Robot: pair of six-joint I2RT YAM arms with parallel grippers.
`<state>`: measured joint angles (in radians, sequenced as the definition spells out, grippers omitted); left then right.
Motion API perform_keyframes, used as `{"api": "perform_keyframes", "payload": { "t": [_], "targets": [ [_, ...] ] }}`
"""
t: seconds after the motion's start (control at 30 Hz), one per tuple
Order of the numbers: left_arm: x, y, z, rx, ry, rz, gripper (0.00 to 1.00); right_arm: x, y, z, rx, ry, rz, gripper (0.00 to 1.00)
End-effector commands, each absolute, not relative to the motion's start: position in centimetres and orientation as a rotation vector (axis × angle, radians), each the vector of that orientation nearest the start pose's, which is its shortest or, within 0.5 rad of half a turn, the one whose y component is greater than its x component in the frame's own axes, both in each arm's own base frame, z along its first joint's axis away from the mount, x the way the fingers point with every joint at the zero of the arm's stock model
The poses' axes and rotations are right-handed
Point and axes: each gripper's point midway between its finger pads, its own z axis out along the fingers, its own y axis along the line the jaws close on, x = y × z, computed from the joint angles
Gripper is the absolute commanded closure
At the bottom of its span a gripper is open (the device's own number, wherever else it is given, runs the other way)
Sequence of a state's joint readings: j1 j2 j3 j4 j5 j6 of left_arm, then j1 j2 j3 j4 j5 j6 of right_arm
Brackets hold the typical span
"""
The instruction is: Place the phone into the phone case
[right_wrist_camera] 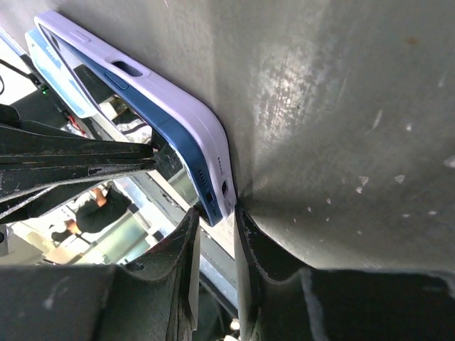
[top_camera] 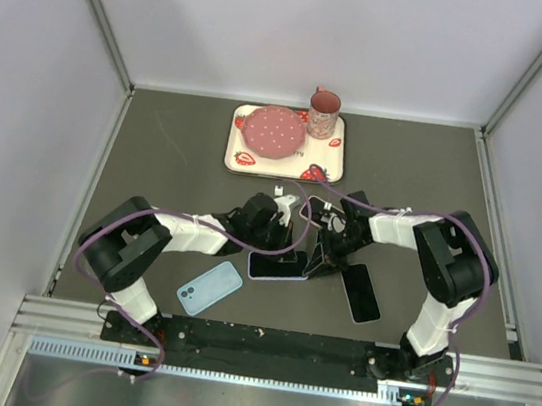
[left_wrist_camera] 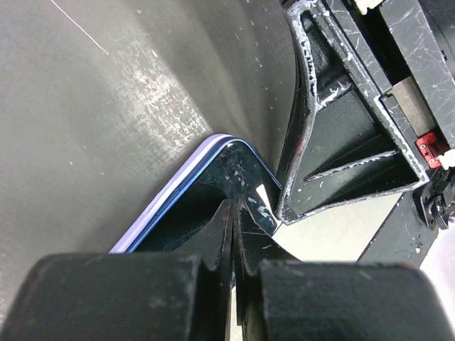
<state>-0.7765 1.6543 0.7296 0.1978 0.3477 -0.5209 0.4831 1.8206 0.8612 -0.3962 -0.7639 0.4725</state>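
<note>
Seating step: phone [left_wrist_camera: 188, 217] nearly in case [right_wrist_camera: 192, 114]. Left gripper [left_wrist_camera: 233, 217] is pinched together, pressing the screen; right gripper [right_wrist_camera: 215, 231] is narrow at the corner, grip unclear. Next: press that corner flush.

Blue-edged phone [top_camera: 277, 265] in lilac case [right_wrist_camera: 205, 126]

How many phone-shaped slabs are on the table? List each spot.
4: light blue one front left, lavender-edged one at centre, black one to its right, one behind the grippers near the tray.
</note>
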Motion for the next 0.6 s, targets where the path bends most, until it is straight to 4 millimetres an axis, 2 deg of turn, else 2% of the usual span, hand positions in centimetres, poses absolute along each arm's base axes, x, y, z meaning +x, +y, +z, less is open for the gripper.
{"api": "perform_keyframes", "payload": {
  "t": [0.0,0.2,0.43,0.57],
  "targets": [
    [19.0,-27.0,-2.9,0.530,2.711,-0.683,1.00,17.7,20.7,-7.0,-0.281,3.170,0.562,0.91],
    [19.1,-27.3,-2.7,0.541,2.701,-0.671,1.00,17.7,20.1,-7.5,-0.321,3.181,0.425,0.97],
    [19.2,-27.4,-2.4,0.563,2.688,-0.633,1.00,17.5,19.5,-8.1,-0.385,3.190,0.255,0.98],
    [19.1,-28.1,-2.0,0.564,2.683,-0.691,1.00,18.1,19.5,-7.9,-0.439,3.159,0.142,0.97]
  ]
}}
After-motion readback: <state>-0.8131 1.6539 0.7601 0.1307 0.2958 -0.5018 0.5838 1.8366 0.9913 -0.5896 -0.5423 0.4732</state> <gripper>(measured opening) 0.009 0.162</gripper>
